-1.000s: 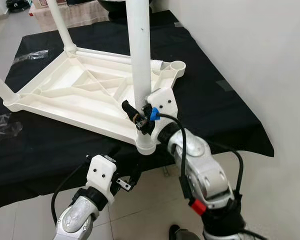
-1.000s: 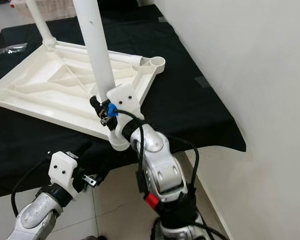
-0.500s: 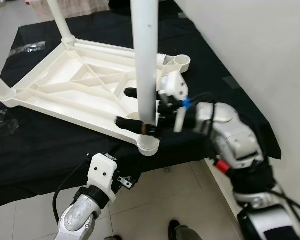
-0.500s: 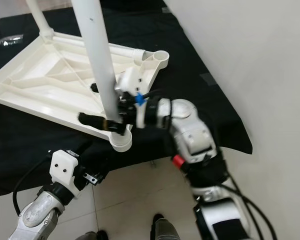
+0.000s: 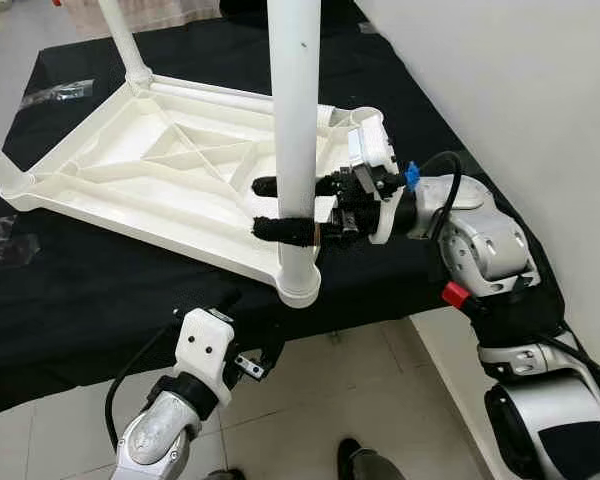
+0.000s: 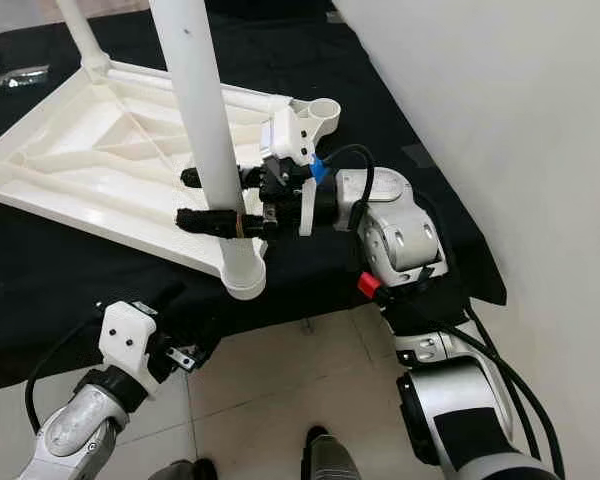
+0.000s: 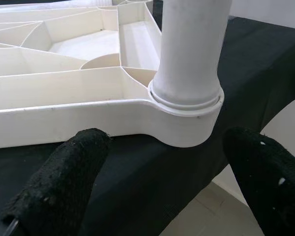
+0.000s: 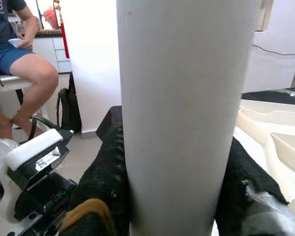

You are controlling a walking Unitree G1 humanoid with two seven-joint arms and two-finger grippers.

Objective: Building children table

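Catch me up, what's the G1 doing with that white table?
A white plastic children's table top lies upside down on a black cloth. The right claw is closed around the upright leg just above the near corner socket it sits in. The left claw hangs open just below that corner, off the table's edge, touching nothing. One far corner socket is still empty.
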